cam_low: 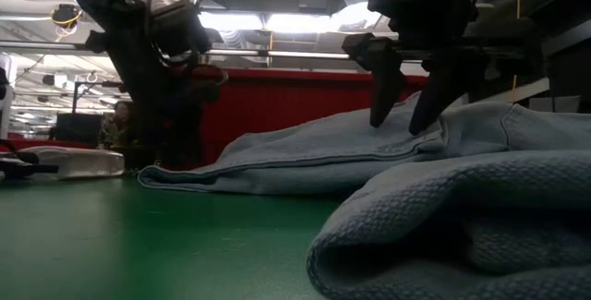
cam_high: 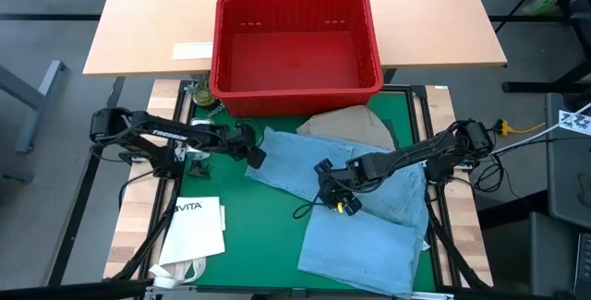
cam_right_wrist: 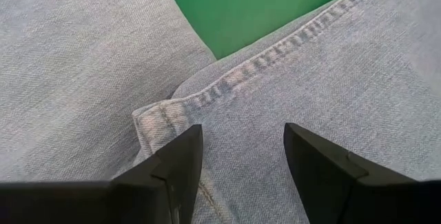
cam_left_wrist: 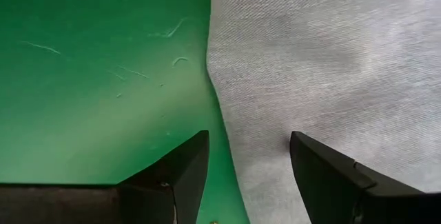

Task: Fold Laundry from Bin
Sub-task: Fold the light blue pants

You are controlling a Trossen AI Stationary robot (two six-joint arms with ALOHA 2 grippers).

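Light blue denim jeans [cam_high: 369,198] lie spread on the green mat [cam_high: 259,226], with a khaki garment [cam_high: 355,125] partly under their far edge. The red bin [cam_high: 222,51] stands behind the mat and shows nothing inside. My left gripper [cam_high: 257,155] is open at the jeans' left edge [cam_left_wrist: 220,107], one finger over the mat and one over the denim. My right gripper [cam_high: 331,189] is open over the middle of the jeans, above a stitched hem corner [cam_right_wrist: 155,117]. In the low view its two fingers [cam_low: 380,106] point down at the denim [cam_low: 323,152]. My left gripper straddles the jeans' left edge from above; whether its fingers touch cloth or mat I cannot tell. My right gripper points down, its fingertips at the denim's surface beside the stitched hem; whether they touch it I cannot tell.
A white paper bag printed "VITA" [cam_high: 199,226] lies on the mat's near left corner. A small dark object [cam_high: 205,97] sits left of the bin. A wooden table [cam_high: 138,23] carries the bin beyond the mat. Bare green mat lies between bag and jeans.
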